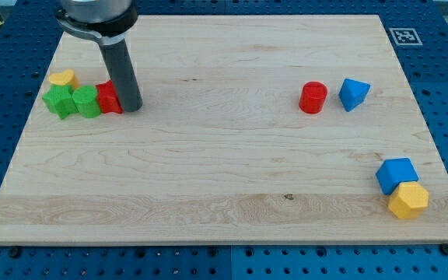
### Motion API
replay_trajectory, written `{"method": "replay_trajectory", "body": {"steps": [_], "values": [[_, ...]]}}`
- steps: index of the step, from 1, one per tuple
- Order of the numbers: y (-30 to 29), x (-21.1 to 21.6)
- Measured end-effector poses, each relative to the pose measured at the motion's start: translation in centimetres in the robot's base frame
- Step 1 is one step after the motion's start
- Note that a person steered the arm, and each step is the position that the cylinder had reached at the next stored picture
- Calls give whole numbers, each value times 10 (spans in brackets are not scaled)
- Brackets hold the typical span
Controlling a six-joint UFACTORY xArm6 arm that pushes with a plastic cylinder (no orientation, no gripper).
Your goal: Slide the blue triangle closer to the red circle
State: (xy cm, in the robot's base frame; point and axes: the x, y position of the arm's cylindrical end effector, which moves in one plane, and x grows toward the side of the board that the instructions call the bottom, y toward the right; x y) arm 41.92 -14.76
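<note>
The blue triangle lies on the wooden board at the view's right, just right of the red circle, with a small gap between them. My tip rests on the board at the view's left, far from both. It stands against the right side of a red block whose shape is partly hidden by the rod.
Left of the red block sit a green circle, a green star and a yellow block. A blue cube and a yellow hexagon lie at the view's bottom right. A marker tag is at the top right corner.
</note>
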Motion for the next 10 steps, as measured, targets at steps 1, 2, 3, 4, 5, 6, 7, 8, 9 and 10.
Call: {"method": "replay_trajectory", "body": {"steps": [1,2,3,4,5,6,7,8,9,10], "values": [[19,1],[64,2],[120,18],[186,33],[259,43],[326,44],[376,39],[393,13],[386,-25],[362,-25]]}}
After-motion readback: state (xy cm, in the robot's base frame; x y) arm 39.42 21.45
